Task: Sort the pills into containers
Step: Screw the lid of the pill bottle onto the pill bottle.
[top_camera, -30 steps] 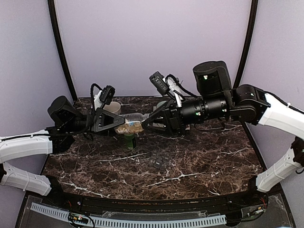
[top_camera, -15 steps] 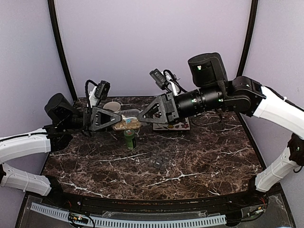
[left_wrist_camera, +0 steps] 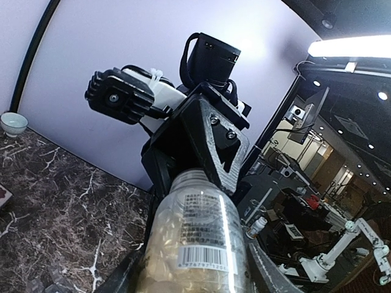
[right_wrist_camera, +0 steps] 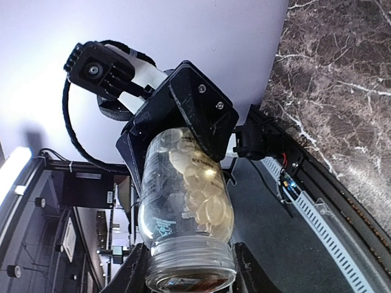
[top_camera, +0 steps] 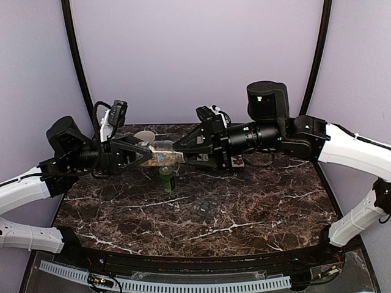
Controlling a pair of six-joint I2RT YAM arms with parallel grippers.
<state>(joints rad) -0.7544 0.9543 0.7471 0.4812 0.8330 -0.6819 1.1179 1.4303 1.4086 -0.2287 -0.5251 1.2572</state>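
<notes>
A clear bottle lies level in the air between my two grippers, above the back left of the table. Pale tan pills fill part of it. My left gripper is shut on the bottle's body. My right gripper is shut on the clear screw cap. The containers, a small dark strip of joined compartments, lie on the marble in front of the bottle, with neither gripper near them.
A small green canister stands on the table just under the bottle. A cream mug sits behind the left gripper. A small pale bowl stands at the back edge. A card with red marks lies under the right arm.
Both wrists have rolled and the left arm has drawn back to the left. The bottle has stayed held between the two grippers and has risen slightly.
</notes>
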